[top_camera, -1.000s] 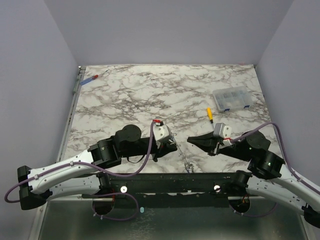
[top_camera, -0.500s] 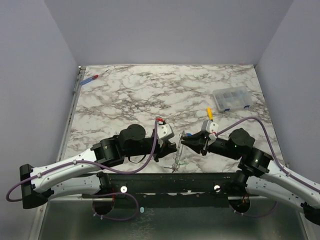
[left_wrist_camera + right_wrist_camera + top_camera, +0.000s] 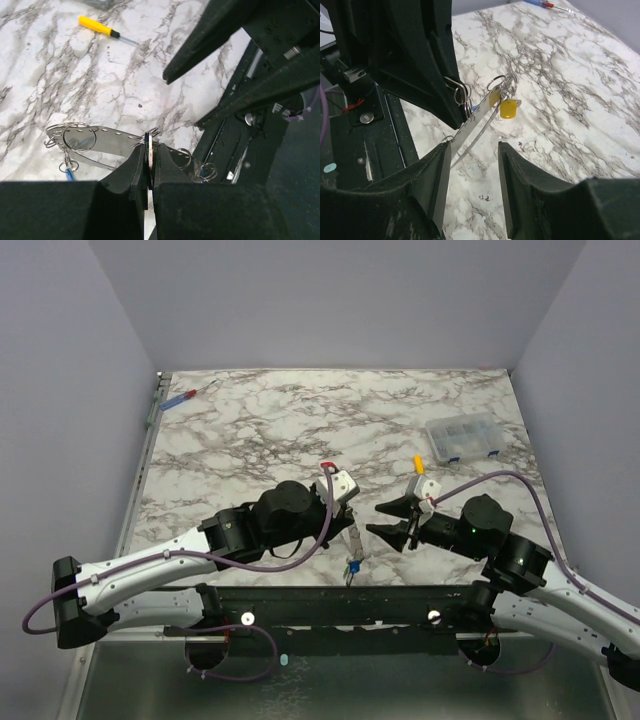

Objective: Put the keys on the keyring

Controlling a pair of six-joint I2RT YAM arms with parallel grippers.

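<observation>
My left gripper (image 3: 347,527) (image 3: 149,152) is shut on the keyring (image 3: 107,142), a long silver wire loop with a perforated strip. It holds the loop above the near edge of the table. In the top view the keyring (image 3: 355,543) hangs down from the jaws with a blue-capped key (image 3: 352,566) at its lower end. In the right wrist view a yellow-capped key (image 3: 508,108) dangles from the keyring (image 3: 476,121). My right gripper (image 3: 375,519) (image 3: 472,152) stands open just right of the loop, nothing between its fingers (image 3: 440,172).
A clear plastic compartment box (image 3: 462,436) sits at the back right. A small yellow-handled screwdriver (image 3: 420,468) (image 3: 100,27) lies in front of it. A red-and-blue-handled screwdriver (image 3: 185,397) (image 3: 545,4) lies at the far left corner. The black frame bar (image 3: 330,602) runs along the near edge.
My right gripper went from shut to open: it sank a little beside the keyring. My left gripper carried the keyring a little toward the back, and it now hangs lower.
</observation>
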